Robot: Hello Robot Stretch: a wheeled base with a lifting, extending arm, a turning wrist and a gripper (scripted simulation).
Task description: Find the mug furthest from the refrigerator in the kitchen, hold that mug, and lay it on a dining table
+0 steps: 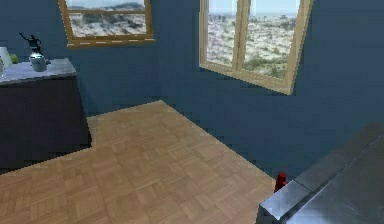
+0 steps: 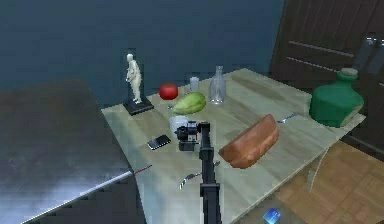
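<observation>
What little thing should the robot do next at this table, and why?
Probably lower the arm a little. The fingers are at the wooden table, between the phone and the bread loaf, where some bare tabletop shows. I cannot tell whether they hold anything, so this is only a guess.

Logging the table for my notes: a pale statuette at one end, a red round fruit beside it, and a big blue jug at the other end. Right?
Not quite: the big jug is green, not blue, as the arm side view shows. The pale statuette and the red round fruit beside it are as you said.
</observation>
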